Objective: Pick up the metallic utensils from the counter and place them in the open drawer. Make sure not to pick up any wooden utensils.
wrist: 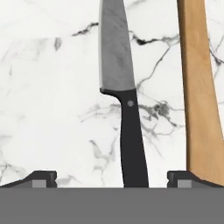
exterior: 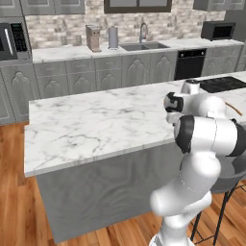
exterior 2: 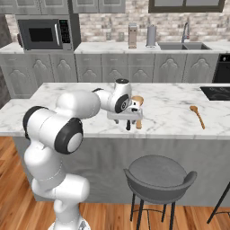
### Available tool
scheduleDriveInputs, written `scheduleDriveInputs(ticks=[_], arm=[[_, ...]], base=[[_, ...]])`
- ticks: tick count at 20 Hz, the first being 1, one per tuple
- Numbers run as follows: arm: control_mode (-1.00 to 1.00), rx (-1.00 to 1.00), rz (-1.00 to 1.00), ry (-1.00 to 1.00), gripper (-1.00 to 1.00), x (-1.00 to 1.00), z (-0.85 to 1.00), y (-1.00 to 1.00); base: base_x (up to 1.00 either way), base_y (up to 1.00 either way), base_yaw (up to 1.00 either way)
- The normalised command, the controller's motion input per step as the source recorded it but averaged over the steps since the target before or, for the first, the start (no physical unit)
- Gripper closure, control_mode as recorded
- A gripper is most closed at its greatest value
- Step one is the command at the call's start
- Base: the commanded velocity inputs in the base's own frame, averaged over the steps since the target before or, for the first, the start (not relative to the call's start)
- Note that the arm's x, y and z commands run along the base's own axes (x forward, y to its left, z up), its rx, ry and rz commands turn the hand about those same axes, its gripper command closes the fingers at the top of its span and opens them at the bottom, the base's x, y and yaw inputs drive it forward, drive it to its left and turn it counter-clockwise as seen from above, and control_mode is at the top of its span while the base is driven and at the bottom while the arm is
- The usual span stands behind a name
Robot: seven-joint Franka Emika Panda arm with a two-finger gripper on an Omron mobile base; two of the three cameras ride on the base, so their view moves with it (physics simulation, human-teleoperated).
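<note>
A small knife [wrist: 124, 109] with a silver blade and a black handle lies flat on the white marble counter [wrist: 52, 87]. Its handle runs down between my two fingertips. My gripper [wrist: 111, 179] hangs open just above it, one fingertip on each side of the handle and nothing held. Close along the knife's right lies the tan handle of a wooden spoon [wrist: 199, 96], reaching my right fingertip [wrist: 179, 178]. From the right base view, my gripper [exterior 2: 128, 120] points down near the counter's [exterior 2: 170, 103] front edge, the wooden spoon [exterior 2: 137, 100] beside it. The drawer is out of view.
Further right on the island lies a brown spoon [exterior 2: 197, 116]. A dark cooktop [exterior 2: 218, 92] sits at the island's far right. A grey stool [exterior 2: 157, 173] stands in front of the island below my hand. A back counter with a sink [exterior 2: 184, 46] runs along the wall.
</note>
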Motion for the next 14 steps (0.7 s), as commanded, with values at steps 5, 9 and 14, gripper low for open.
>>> scheduleDriveInputs(ticks=[5, 9, 14], arm=[[-1.00, 0.00, 0.00, 0.00, -1.00, 0.33, -0.33, -0.01], [-1.00, 0.00, 0.00, 0.00, -1.00, 0.16, -0.32, 0.00], [-1.00, 0.00, 0.00, 0.00, -1.00, 0.12, -0.33, 0.00]], base=[[0.00, 0.00, 0.00], [0.00, 0.00, 0.00], [0.00, 0.00, 0.00]])
